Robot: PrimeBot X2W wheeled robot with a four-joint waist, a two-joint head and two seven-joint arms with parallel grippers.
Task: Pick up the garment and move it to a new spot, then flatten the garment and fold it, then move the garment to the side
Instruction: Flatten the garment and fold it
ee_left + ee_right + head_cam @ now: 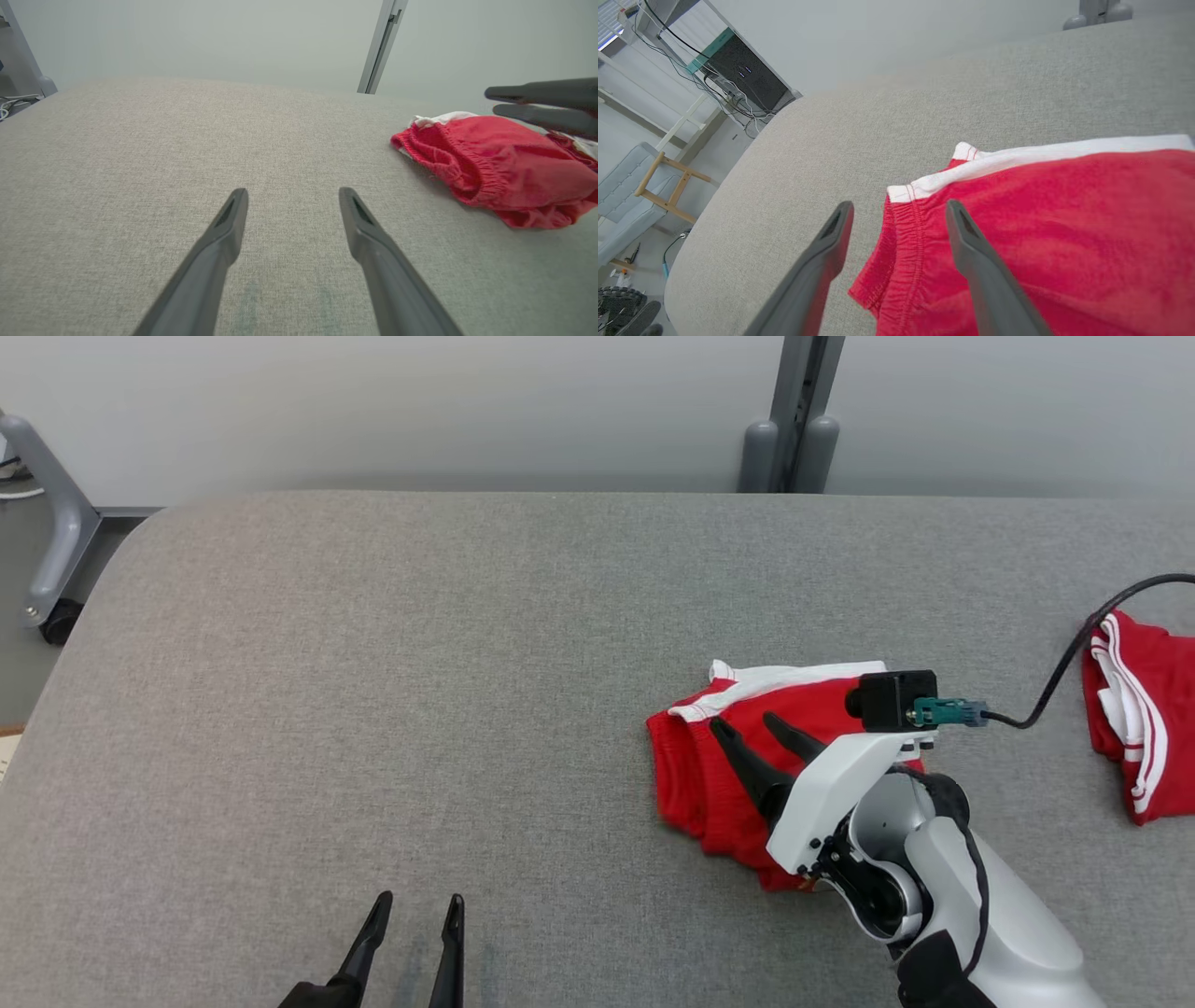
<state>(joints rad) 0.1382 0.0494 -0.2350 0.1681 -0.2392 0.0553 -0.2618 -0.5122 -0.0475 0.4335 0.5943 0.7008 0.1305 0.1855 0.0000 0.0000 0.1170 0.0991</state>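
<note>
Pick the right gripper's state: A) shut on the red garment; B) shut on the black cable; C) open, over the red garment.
C: the right gripper has its two fingers spread apart above the elastic edge of the red garment, with no cloth pinched between them.

The right pincer and left pincer each have two long, dark grey fingers tapering to blunt points, with a narrow recessed slot on the inner face near the tip. Behind the right one is an angular white wrist shell with small dark screws. It is topped by a black box with a teal plug and a black cable. The forearm is smooth silver-grey, with a round dark-ringed joint.
</note>
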